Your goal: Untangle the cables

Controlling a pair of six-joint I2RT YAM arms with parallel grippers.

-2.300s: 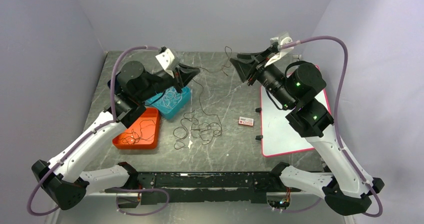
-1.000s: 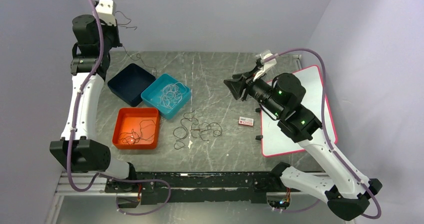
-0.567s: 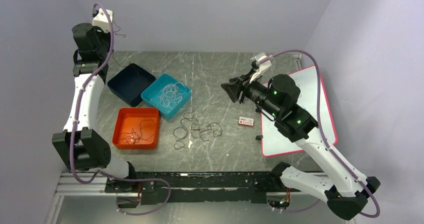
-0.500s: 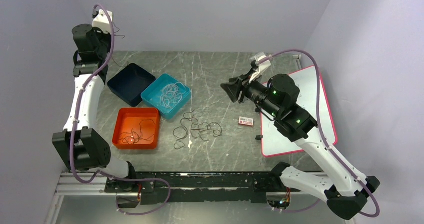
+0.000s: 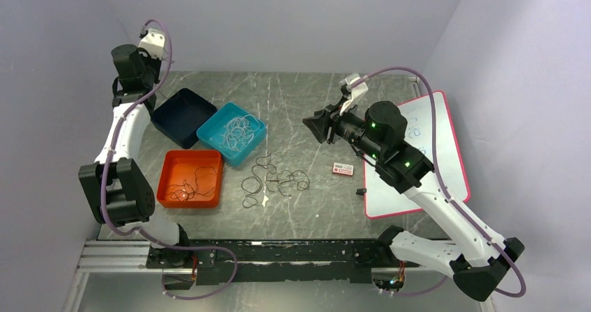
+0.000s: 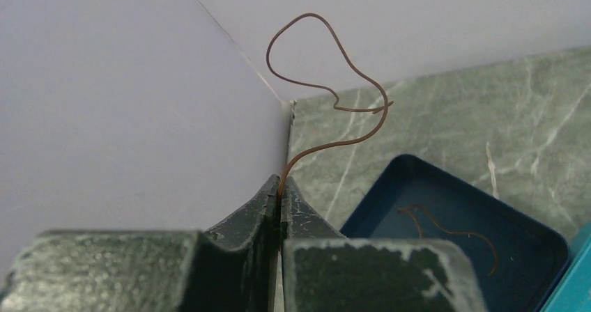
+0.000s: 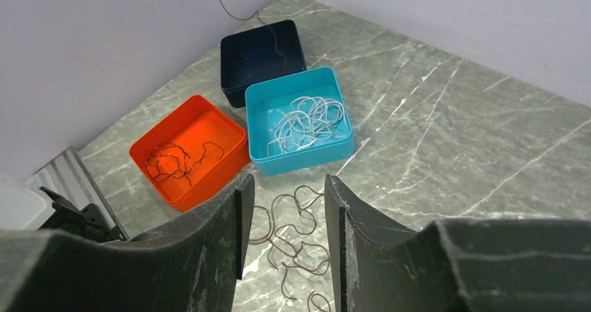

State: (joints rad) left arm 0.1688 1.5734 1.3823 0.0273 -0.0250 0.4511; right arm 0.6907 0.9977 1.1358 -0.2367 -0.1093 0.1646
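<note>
- Jaws of the left arm are pressed shut partway along one brown cable. One end rises from the tips, curls into an open loop and stands free in the air in front of the wall corner.
- That arm is reared up high at the far left corner of the worktop, by the navy tray. The other end of the held cable hangs into that tray.
- On the other side, the jaws of the right arm are part open with nothing between them. They hang in the air over the middle of the worktop and point toward the trays.
- Below and ahead of them lies the tangle, a loose knot of dark curly cables flat on the bare worktop. It is just beside the orange tray and near the teal tray.
- The teal tray holds whitish loops; the orange tray holds dark loops.
- The three trays sit close together on the left half, navy farthest back.
- A small white and red card lies between the tangle and a red-edged whiteboard. The whiteboard rests on the right side, partly under the right arm.
- The worktop is grey-green stone pattern with pale veins.
- Plain pale lilac walls close it in at the back and on both sides.
- A black rail runs along the near edge between the arm bases.
</note>
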